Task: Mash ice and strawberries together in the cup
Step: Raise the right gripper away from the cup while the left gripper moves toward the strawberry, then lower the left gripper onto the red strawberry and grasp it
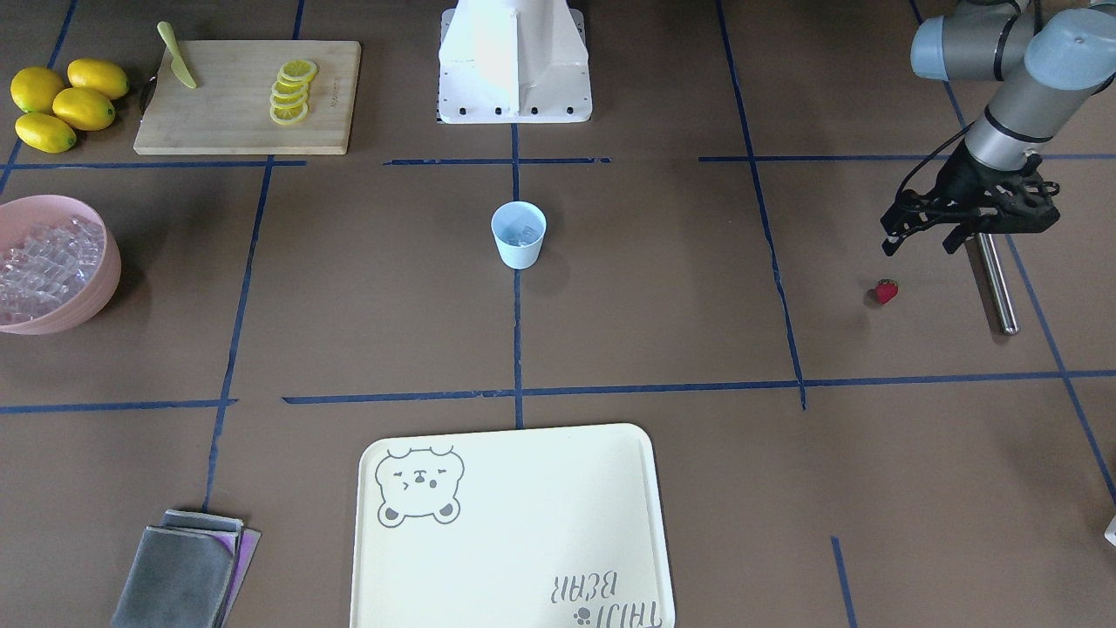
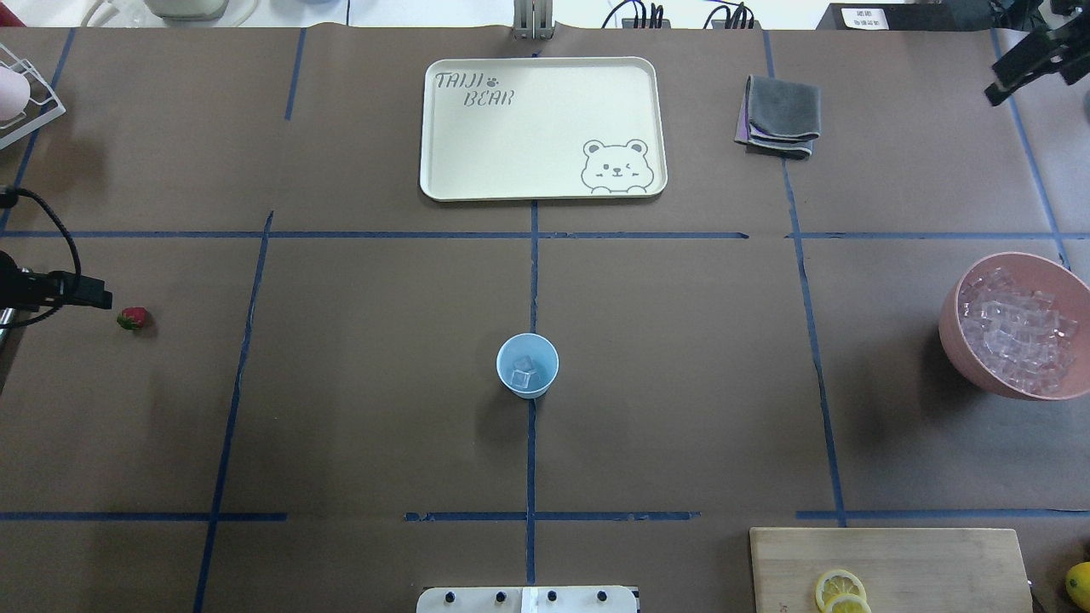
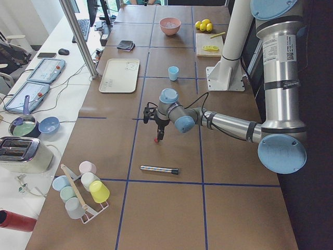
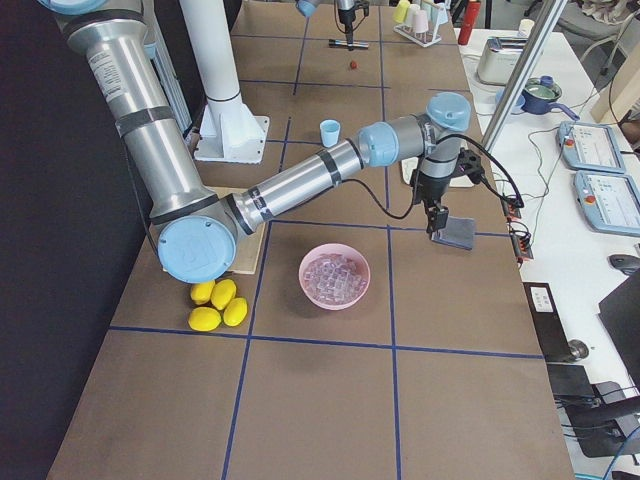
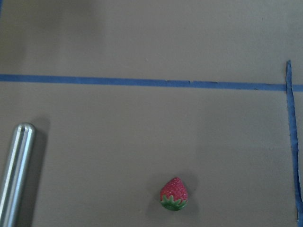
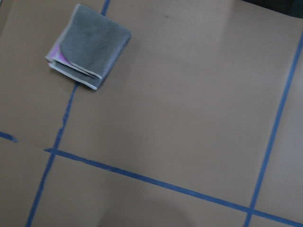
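Front-facing view: my left claw [image 1: 922, 238] hangs spread and empty near the strawberry [image 1: 886, 290], probably lining up a pick. Overhead view: the cup [image 2: 529, 392], mid-counter [image 2: 681, 383], holds ice [image 2: 524, 369]. The right claw is open and empty.

I'm running a robotics lab rig here, not a kitchen: the table [image 2: 681, 409] is covered in brown paper and marked into squares with blue tape [image 2: 534, 281], and a white robot pedestal [image 1: 514, 61] stands bolted at its edge. Alongside runs a white bench [image 3: 54, 39] carrying two teach pendants [image 3: 46, 70], cables and a mouse [image 3: 63, 51].
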